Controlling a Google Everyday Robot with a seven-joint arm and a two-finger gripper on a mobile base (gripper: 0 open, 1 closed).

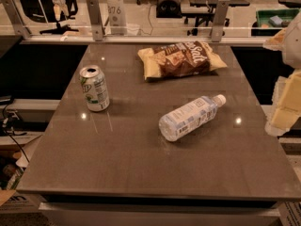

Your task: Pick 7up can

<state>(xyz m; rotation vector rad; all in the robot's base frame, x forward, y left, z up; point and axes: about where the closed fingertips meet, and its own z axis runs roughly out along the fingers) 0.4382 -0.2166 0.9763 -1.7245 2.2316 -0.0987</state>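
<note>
Well off to the right, past the right edge of the desk (141,168), hang my jaws, pale and blurred at the border of view; whether they are open or closed I cannot tell. The can (94,88) stands upright on the left side of the desk, close to the left edge, its pull-tab top showing. It stands alone. The bottle (190,117) lies on its side right of the middle, cap pointing to the back right, well apart from the can and lying between it and my jaws. The chip bag (181,59) lies flat toward the back, right of centre, also well apart from the can. Bare desk runs around the can at the front, the back and the right, and the whole front strip is open. Along the back edge runs a low rail (141,40) with metal posts (95,18), one of them behind the can. Left of the desk the surface drops away to a dark gap with cables (10,126).
</note>
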